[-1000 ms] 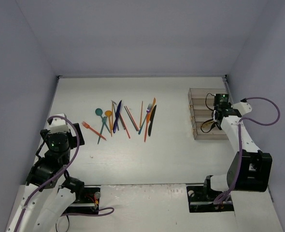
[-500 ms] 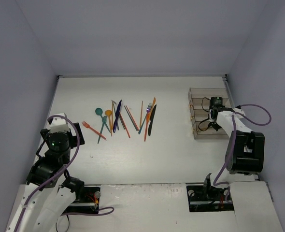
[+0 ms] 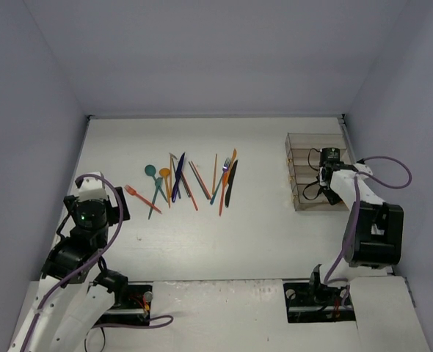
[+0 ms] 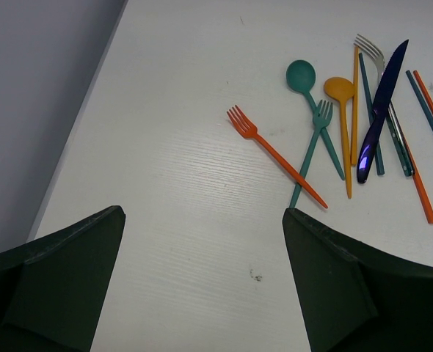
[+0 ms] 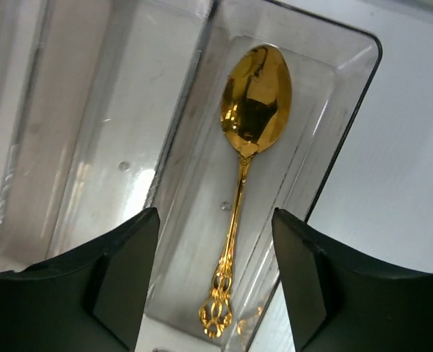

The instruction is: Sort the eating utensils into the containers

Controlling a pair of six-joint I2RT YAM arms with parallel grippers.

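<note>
The gold spoon [image 5: 242,176] lies flat in the end bin [image 5: 194,169], hidden from overhead by the right arm [image 3: 363,198]. The right gripper [image 5: 215,282] hangs over it, fingers spread wide and empty, with the handle in line between them. The left gripper [image 4: 202,286], spread even wider, holds nothing, short of the orange fork [image 4: 275,155] on the table [image 4: 165,110].

2 white arms [image 3: 352,182], black joints [image 3: 374,235], purple cables [image 3: 389,158], dark green pincer fingers [image 4: 348,286]
</note>
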